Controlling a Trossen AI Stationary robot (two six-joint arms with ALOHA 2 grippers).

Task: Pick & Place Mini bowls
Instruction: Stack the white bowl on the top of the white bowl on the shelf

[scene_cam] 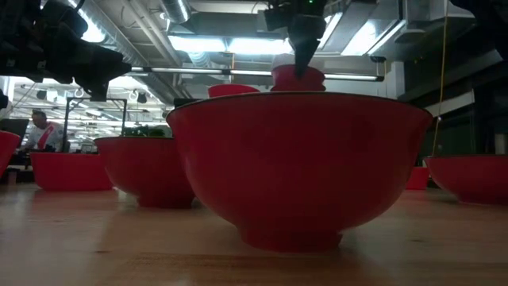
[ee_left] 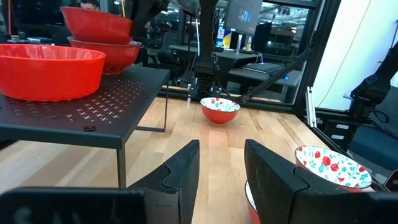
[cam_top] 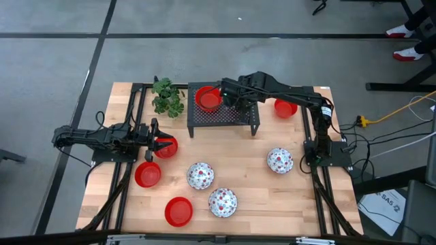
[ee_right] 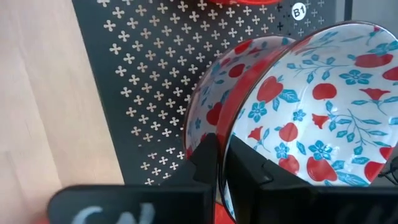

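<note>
A black perforated rack (cam_top: 225, 117) stands at the table's far middle. On it sit a plain red bowl (cam_top: 208, 99) and a floral bowl (ee_right: 208, 109), white inside and red outside. My right gripper (ee_right: 222, 152) is over the rack, shut on a second floral bowl (ee_right: 323, 106) that sits tilted over the first one (ee_left: 106, 53). My left gripper (ee_left: 221, 168) waits open at the table's left, level, above a red bowl (cam_top: 165, 146), with nothing between its fingers. My right gripper pinches the upper floral bowl's rim (ee_right: 231, 134), one finger against the red outer wall and one inside (ee_right: 249, 165) on the patterned face. The fingers slant steeply down from above. The bowl (ee_left: 96, 23) is tilted over the lower bowl; whether they touch, I cannot tell.
On the table stand a red bowl (cam_top: 285, 107) right of the rack, three floral bowls (cam_top: 280, 160), (cam_top: 200, 175), (cam_top: 223, 202) and two red bowls (cam_top: 148, 174), (cam_top: 178, 211) toward the near side. A green plant (cam_top: 167, 96) sits left of the rack.
</note>
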